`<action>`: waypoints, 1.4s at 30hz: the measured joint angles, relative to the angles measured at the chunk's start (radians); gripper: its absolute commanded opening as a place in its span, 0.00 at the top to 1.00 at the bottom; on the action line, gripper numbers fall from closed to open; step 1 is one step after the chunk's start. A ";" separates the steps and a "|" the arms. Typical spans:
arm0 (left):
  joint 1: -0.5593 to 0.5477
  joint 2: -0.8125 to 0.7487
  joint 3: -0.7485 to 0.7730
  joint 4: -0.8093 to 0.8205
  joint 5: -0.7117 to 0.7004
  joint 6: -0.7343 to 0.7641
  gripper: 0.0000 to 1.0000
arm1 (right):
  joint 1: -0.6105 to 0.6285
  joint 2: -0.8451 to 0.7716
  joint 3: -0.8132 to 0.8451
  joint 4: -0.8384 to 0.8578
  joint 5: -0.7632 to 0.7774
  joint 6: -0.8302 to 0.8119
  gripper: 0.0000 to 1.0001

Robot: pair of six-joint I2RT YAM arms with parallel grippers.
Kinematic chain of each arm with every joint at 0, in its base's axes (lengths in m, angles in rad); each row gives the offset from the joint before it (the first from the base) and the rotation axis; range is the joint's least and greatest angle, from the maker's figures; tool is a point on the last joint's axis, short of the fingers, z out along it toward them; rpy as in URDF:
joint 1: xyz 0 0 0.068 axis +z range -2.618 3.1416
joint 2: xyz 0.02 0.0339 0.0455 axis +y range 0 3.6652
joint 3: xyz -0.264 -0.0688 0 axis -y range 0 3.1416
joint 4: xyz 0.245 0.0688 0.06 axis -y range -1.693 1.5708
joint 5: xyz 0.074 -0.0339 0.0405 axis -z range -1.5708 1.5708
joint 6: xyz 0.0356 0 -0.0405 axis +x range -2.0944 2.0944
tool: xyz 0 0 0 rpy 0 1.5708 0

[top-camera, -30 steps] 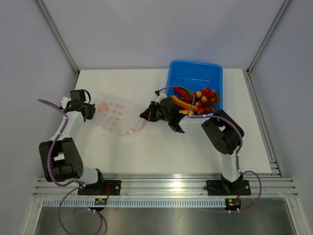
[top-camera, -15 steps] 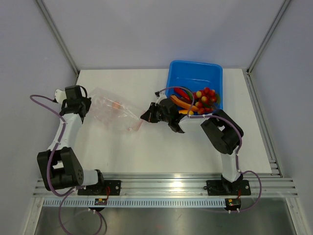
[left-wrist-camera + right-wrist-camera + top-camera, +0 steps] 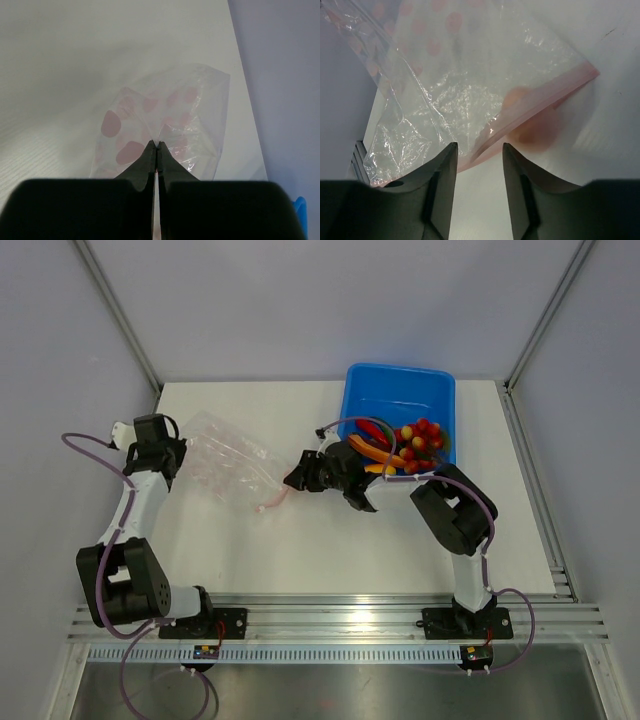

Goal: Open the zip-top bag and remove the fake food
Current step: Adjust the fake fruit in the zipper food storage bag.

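The clear zip-top bag (image 3: 226, 461) lies crumpled left of centre, its pink zipper strip (image 3: 274, 499) pointing at the right arm. My left gripper (image 3: 178, 454) is shut on the bag's far-left edge; the left wrist view shows its fingertips pinching the film (image 3: 158, 145) of the dotted bag (image 3: 170, 112). My right gripper (image 3: 478, 150) stands open just short of the zipper strip (image 3: 540, 96), holding nothing. A blurred orange-pink piece (image 3: 536, 131) sits at the strip; I cannot tell whether it is inside the bag. Fake food (image 3: 418, 443) lies in the blue tub.
The blue tub (image 3: 398, 390) stands at the back right, right behind the right arm (image 3: 345, 468), holding red grapes, orange pieces (image 3: 372, 452) and other toys. The table's left edge runs close beside the left gripper. Grey walls enclose the back and sides.
My right gripper has opened and let go of the bag's zipper edge. The left gripper moved up and left with the bag's other end.
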 measured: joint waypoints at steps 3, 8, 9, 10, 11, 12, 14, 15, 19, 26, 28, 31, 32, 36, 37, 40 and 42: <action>0.000 0.016 0.000 -0.002 0.000 0.000 1.00 | 0.004 0.000 0.000 -0.004 0.016 -0.008 0.38; 0.000 0.017 -0.001 -0.011 -0.013 0.005 0.83 | 0.011 -0.001 0.000 -0.016 0.040 -0.018 0.33; 0.000 0.017 -0.001 -0.016 -0.016 0.004 0.82 | 0.012 -0.002 0.000 -0.023 0.044 -0.019 0.31; 0.000 0.018 -0.001 -0.021 -0.020 0.002 0.80 | 0.014 -0.003 0.000 -0.031 0.050 -0.024 0.30; 0.000 0.019 0.000 -0.026 -0.023 0.001 0.80 | 0.017 -0.006 0.000 -0.040 0.058 -0.029 0.29; 0.000 0.021 0.000 -0.029 -0.025 0.000 0.80 | 0.019 -0.011 0.000 -0.054 0.067 -0.036 0.26; 0.000 0.025 0.000 -0.040 -0.030 0.000 0.80 | 0.027 -0.021 0.000 -0.078 0.085 -0.056 0.24; 0.000 0.026 0.000 -0.043 -0.032 0.000 0.80 | 0.034 -0.030 0.000 -0.092 0.098 -0.069 0.24; 0.000 0.035 0.006 -0.065 -0.039 0.000 0.76 | 0.054 -0.072 0.000 -0.130 0.134 -0.108 0.24; 0.000 0.048 0.046 -0.133 -0.075 -0.008 0.10 | 0.084 -0.106 0.030 -0.242 0.252 -0.182 0.20; 0.000 0.049 0.069 -0.163 -0.095 -0.016 0.02 | 0.100 -0.109 0.051 -0.282 0.294 -0.220 0.20; 0.000 0.056 0.115 -0.220 -0.121 -0.027 0.01 | 0.116 -0.113 0.080 -0.321 0.342 -0.269 0.16; 0.000 0.060 0.134 -0.240 -0.129 -0.027 0.01 | 0.118 -0.114 0.090 -0.333 0.355 -0.282 0.16; -0.001 0.064 0.200 -0.309 -0.134 -0.034 0.01 | 0.119 -0.114 0.149 -0.411 0.394 -0.298 0.16; -0.004 0.064 0.208 -0.320 -0.133 -0.037 0.01 | 0.119 -0.114 0.163 -0.428 0.402 -0.297 0.16; -0.030 0.064 0.221 -0.354 -0.128 -0.051 0.01 | 0.119 -0.114 0.196 -0.468 0.423 -0.279 0.15; -0.077 0.064 0.219 -0.369 -0.124 -0.068 0.01 | 0.119 -0.114 0.214 -0.505 0.441 -0.249 0.15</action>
